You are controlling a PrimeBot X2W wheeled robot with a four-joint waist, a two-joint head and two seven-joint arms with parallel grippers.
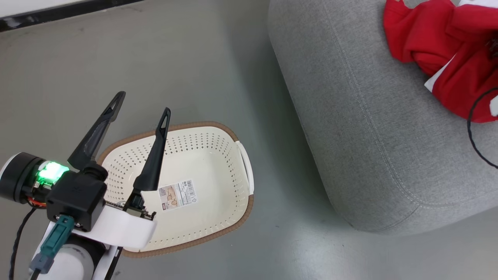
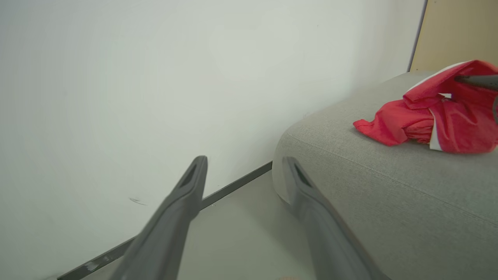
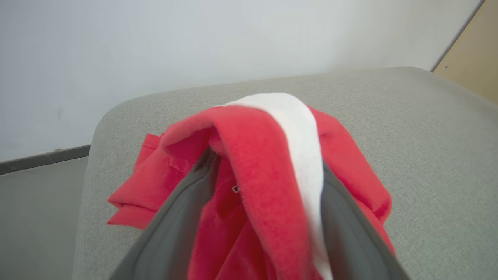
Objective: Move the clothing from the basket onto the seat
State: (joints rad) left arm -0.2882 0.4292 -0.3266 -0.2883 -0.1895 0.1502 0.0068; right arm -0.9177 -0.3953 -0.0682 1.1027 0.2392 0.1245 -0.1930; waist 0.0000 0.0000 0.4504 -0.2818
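The red clothing (image 1: 435, 35) with white trim lies bunched on the grey seat (image 1: 369, 136) at the upper right. In the right wrist view the clothing (image 3: 253, 132) drapes over and between my right gripper (image 3: 266, 161), whose fingers (image 3: 175, 217) stand wide apart and open, their tips hidden under the fabric. The cream basket (image 1: 233, 136) sits on the floor at the lower left with only a barcode label (image 1: 178, 195) on its bottom. My left gripper (image 1: 144, 103) hangs open above the basket, holding nothing. The left wrist view looks past the left gripper (image 2: 244, 159) toward the seat (image 2: 389, 186) and the clothing (image 2: 428, 116).
Grey floor (image 1: 194, 58) lies between basket and seat. A white wall (image 2: 155, 77) with a dark baseboard (image 2: 233, 184) runs behind the seat. A tan panel (image 2: 459, 31) stands at the far corner. A black cable (image 1: 470, 128) loops over the seat's right side.
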